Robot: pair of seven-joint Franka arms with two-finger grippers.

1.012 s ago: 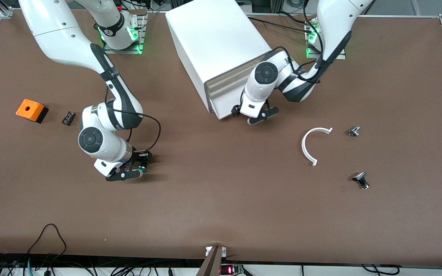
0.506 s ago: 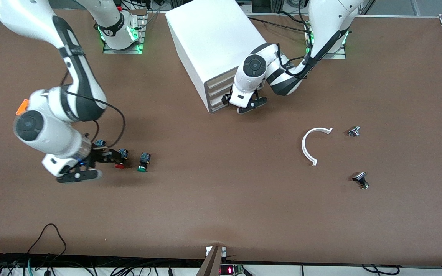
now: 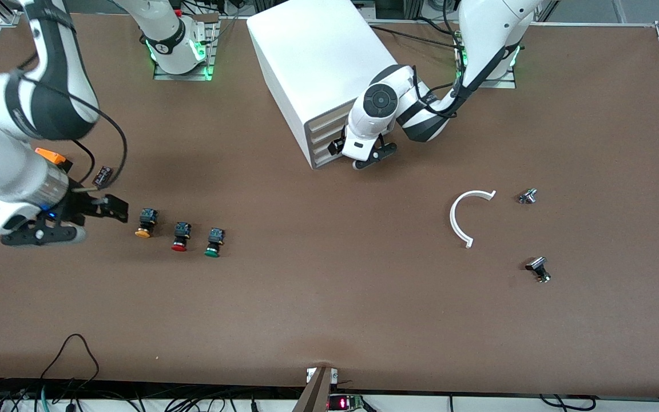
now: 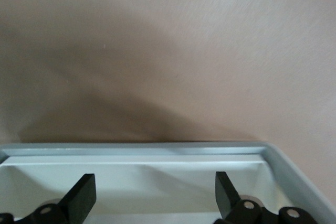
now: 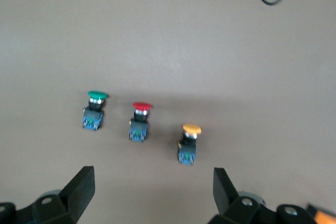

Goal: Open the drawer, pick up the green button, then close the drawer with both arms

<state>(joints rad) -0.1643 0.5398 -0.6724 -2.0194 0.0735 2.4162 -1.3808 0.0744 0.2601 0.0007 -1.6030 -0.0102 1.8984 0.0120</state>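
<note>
The green-capped button [image 3: 213, 242] [image 5: 94, 111] lies on the table, last in a row with a red-capped one [image 3: 180, 237] and a yellow-capped one [image 3: 145, 224]. My right gripper [image 3: 113, 209] [image 5: 152, 179] hangs open and empty above the table, beside the yellow one and apart from all three. The white cabinet [image 3: 318, 63] stands near the arms' bases. Its lowest drawer [image 3: 329, 158] sits flush with the others. My left gripper [image 3: 348, 153] [image 4: 155, 182] is open at the cabinet's front, with its fingers over the drawer's white rim [image 4: 157, 148].
An orange box [image 3: 50, 155] and a small black part [image 3: 102, 174] lie partly under the right arm. A white curved piece [image 3: 485, 195] and two small metal parts [image 3: 528, 196] [image 3: 538, 269] lie toward the left arm's end. A black cable [image 3: 72, 355] loops at the table's front edge.
The right gripper let go of the green button, then rose and drew back toward its own end of the table. The left gripper pushed the protruding drawer into the cabinet.
</note>
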